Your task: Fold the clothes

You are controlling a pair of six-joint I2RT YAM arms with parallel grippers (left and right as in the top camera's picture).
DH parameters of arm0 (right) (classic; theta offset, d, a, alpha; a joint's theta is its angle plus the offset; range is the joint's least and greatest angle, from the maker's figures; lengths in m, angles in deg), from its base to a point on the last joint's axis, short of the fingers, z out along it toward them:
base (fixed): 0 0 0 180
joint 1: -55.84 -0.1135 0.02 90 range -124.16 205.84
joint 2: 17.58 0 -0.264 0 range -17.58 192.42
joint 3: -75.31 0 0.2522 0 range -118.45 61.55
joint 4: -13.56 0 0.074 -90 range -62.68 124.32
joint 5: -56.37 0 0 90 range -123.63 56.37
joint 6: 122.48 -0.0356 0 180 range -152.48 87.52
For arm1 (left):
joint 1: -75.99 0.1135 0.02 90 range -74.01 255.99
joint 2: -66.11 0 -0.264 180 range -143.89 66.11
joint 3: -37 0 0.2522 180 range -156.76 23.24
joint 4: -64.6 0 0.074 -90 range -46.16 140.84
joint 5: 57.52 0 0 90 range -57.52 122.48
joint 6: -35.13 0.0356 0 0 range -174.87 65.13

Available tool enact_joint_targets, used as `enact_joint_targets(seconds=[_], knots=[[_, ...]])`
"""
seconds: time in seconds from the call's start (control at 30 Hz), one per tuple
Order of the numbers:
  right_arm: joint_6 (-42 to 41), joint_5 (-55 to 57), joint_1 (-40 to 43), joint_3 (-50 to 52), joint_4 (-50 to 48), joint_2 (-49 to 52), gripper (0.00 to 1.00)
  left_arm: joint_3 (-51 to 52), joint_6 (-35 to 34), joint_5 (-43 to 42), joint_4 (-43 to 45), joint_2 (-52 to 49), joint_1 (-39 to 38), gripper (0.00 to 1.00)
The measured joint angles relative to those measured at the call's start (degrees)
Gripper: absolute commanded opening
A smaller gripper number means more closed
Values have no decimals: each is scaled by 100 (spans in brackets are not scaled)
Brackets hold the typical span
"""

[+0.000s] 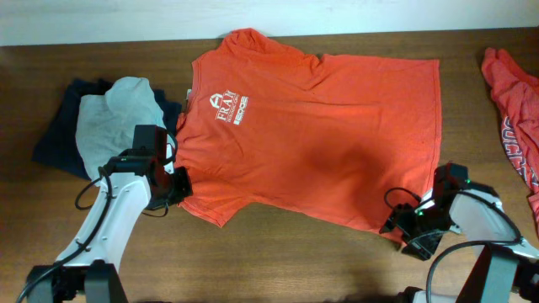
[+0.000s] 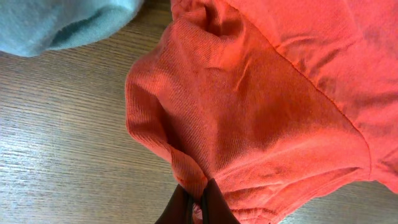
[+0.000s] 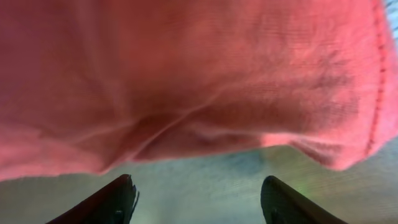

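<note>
Orange-red T-shirt [image 1: 320, 135] lay spread flat on the table, with no fold made. Left gripper [image 2: 200, 206] was pinched shut on its sleeve [image 2: 205, 106] edge. Right gripper [image 3: 196, 199] stood wide, hem corner [image 3: 336, 149] just ahead of its fingertips, ungrasped. Second T-shirt [image 1: 514, 109] lay crumpled well apart from both.

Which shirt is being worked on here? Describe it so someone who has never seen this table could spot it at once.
On the brown wooden table, look at the middle: the spread T-shirt lies there, orange-red, white chest lettering facing up. Unlike the crumpled orange-red shirt at the right edge and the grey garment on the left, it is laid out flat.
</note>
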Motion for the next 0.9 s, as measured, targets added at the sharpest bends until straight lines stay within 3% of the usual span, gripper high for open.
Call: enact_joint_targets(seconds=[0.1,0.23,0.33,0.47,0.57,0.63,0.7,0.77,0.9], knots=[[-164,17,0,142,-227,0,51,0,28,0,-2,0,0,1],[-321,61,0,149,-380,-4,26,0,81,-15,-4,0,0,1],[-321,90,0,151,-435,-4,15,0,94,-20,-26,0,0,0],[-313,155,0,151,-424,-4,5,0,111,-26,-55,0,0,1],[-291,208,0,151,-389,-4,4,0,114,-50,-125,0,0,1],[-262,238,0,138,-389,-4,19,0,116,-85,-142,0,0,1],[-240,295,0,101,-323,-2,54,0,116,-103,-151,0,0,0],[-256,343,0,59,-247,-2,71,0,116,-142,-153,0,0,1],[-223,380,0,37,-177,-2,74,0,133,-190,-151,0,0,1]])
